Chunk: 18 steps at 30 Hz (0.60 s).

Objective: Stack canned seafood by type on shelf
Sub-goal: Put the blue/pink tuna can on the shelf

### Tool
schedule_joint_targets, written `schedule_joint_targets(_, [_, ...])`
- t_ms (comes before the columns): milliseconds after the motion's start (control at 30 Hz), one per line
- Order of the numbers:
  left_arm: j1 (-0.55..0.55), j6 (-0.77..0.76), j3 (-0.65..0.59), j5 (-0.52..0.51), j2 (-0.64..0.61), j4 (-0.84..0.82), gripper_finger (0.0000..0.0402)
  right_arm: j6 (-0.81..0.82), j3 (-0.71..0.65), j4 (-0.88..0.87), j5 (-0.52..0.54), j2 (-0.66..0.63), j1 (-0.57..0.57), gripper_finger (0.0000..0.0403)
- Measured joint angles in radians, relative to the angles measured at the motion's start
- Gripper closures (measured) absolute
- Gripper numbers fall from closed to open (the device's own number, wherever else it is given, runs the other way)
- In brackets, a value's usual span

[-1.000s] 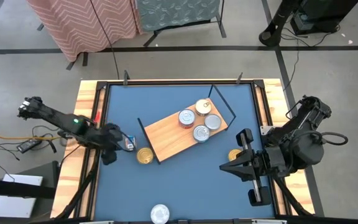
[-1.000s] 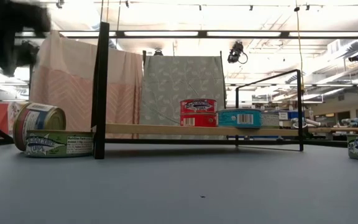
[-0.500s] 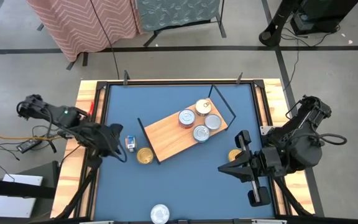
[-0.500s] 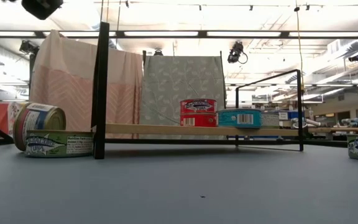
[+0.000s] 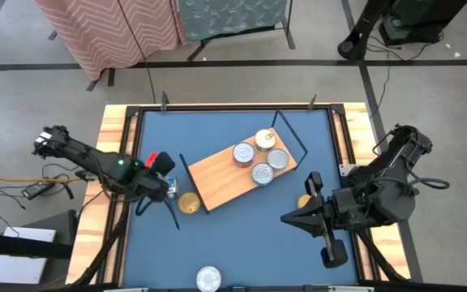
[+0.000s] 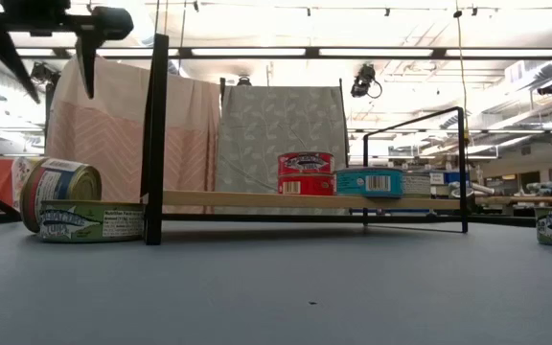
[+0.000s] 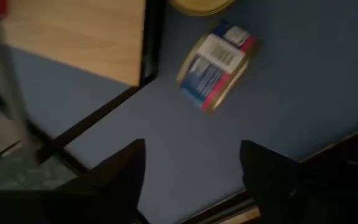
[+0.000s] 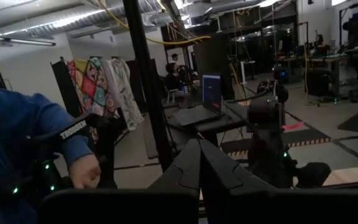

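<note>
Blue table [image 5: 242, 243]: angled wooden shelf [image 5: 221, 177] bearing four tins [image 5: 262, 173]; loose tins [image 5: 189, 203] around it

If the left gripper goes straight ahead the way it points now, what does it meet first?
Probably the tilted can with the blue and red label, lying on the blue table ahead of the open left gripper; depth is uncertain.

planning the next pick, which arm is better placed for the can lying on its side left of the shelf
Left. Its open end effector hovers right beside the tipped can, near the shelf. The right end effector is shut and sits across the table.
</note>
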Motion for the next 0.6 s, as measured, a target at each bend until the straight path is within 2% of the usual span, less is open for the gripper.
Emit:
schedule_joint_targets(300, [-0.003,0.042,0.000,0.075,0.107,-0.005,0.0066,-0.015,0.000,0.000,0.005,0.000,-0.006,0.0392])
schedule_joint_targets(600, [-0.004,0.087,0.000,0.123,0.147,0.026,0.0053,-0.028,0.000,0.000,0.003,0.000,-0.006,0.0392])
